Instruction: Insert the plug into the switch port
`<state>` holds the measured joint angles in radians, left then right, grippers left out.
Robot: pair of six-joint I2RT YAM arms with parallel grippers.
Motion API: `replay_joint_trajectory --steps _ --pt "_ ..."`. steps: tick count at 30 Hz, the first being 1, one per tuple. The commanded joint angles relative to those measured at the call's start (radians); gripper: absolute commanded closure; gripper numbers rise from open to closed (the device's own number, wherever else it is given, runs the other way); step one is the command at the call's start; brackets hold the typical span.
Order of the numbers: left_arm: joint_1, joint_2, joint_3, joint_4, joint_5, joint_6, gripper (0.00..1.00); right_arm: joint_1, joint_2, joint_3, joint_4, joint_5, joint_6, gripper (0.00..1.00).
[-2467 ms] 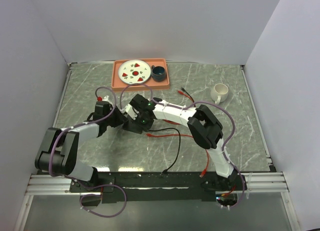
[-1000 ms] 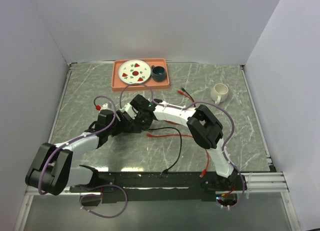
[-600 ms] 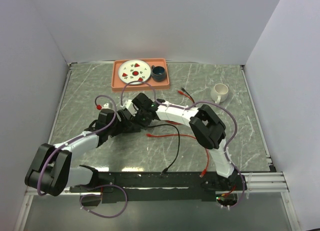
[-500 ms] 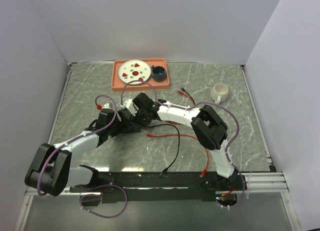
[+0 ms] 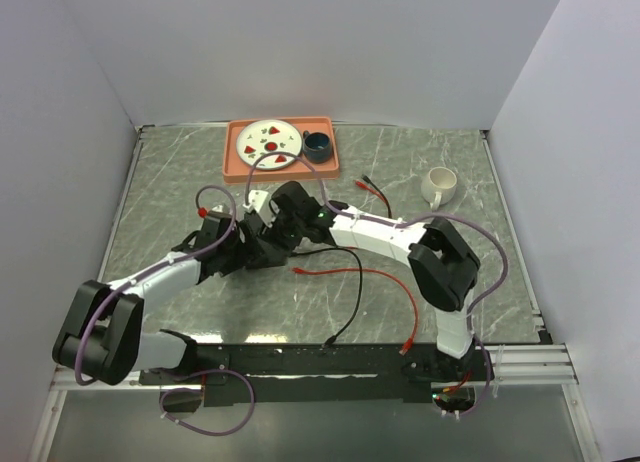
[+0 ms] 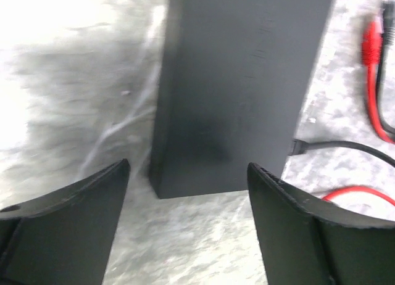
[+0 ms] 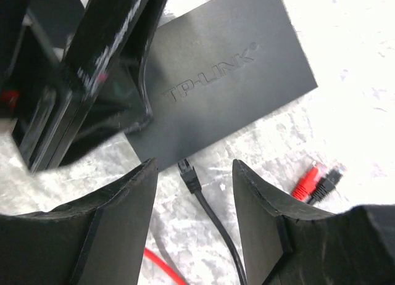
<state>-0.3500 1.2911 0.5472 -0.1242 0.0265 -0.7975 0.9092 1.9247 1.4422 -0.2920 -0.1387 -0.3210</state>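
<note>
On the marbled table (image 5: 160, 182), near its middle: the switch (image 7: 228, 94) lying flat, just ahead of the left gripper (image 6: 188, 174), fingers spread wide, holding nothing. Between the parted, empty fingers of the right gripper (image 7: 194, 168): the plug (image 7: 190, 177), black-corded, against the switch's edge.
</note>
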Motion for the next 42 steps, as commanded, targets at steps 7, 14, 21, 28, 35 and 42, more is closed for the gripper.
replay_joint_trajectory --steps 7,14,21,28,35,42 --pt "0.008 -0.309 0.045 -0.17 -0.065 0.072 0.11 -0.041 -0.239 -0.129 0.033 0.086 0.123 0.41" --pt "-0.026 -0.289 0.016 -0.095 0.22 0.032 0.25 -0.038 -0.417 -0.391 0.18 -0.07 0.134 0.41" --pt "-0.046 -0.225 -0.041 0.023 0.271 0.008 0.26 0.033 -0.425 -0.509 0.289 -0.01 0.108 0.41" --pt "-0.043 -0.184 -0.027 0.005 0.251 0.011 0.26 0.141 -0.398 -0.608 0.497 0.227 0.12 0.45" --pt "-0.043 -0.154 -0.036 0.04 0.265 -0.012 0.26 0.275 -0.354 -0.746 0.752 0.548 0.119 0.44" --pt "-0.043 -0.142 -0.049 0.054 0.274 -0.011 0.26 0.316 -0.232 -0.729 0.872 0.82 0.131 0.47"
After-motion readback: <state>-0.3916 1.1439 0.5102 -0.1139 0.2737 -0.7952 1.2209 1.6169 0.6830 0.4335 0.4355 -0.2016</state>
